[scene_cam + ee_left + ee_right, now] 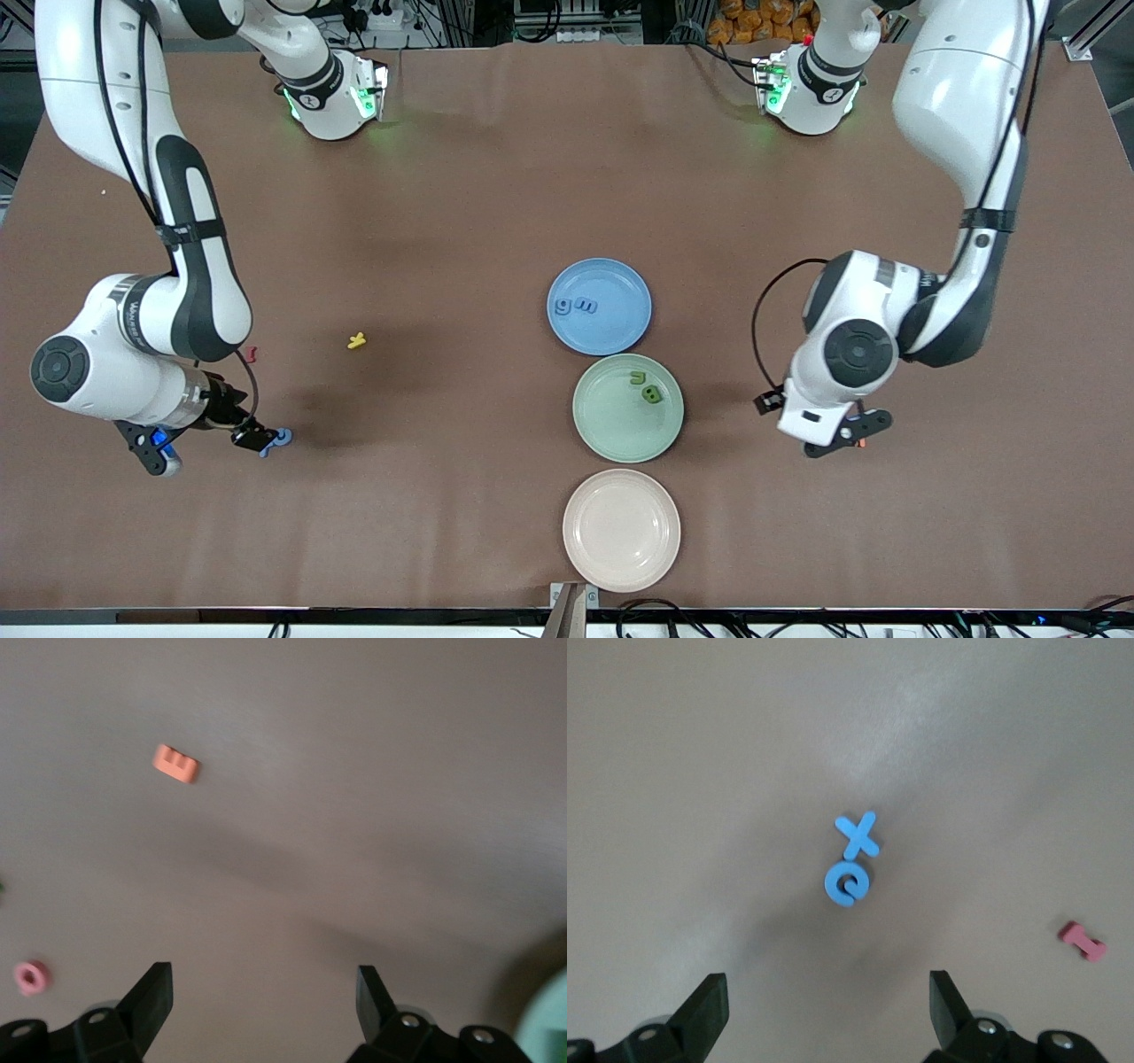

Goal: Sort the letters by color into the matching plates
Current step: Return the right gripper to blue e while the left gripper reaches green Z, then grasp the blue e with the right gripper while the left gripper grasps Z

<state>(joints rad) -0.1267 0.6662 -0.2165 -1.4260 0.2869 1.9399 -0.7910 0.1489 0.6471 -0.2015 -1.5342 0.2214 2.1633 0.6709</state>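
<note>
Cream plate [621, 530], yellow letter [356, 340]

Two blue letters [575, 307] on blue plate [620, 332], apparently two green letters [646, 387] on green plate [611, 430]

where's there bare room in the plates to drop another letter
The beige plate is wholly bare. The blue plate is free toward the green plate; its two blue letters sit toward the right arm's end. The green plate's nearer half is bare; two green letters crowd its farther part.

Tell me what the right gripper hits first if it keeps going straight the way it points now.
Most likely the pair of small blue foam letters, an x touching a round letter. The right gripper is open and points down at the brown table with both letters centred ahead, though depth is unclear.
</note>
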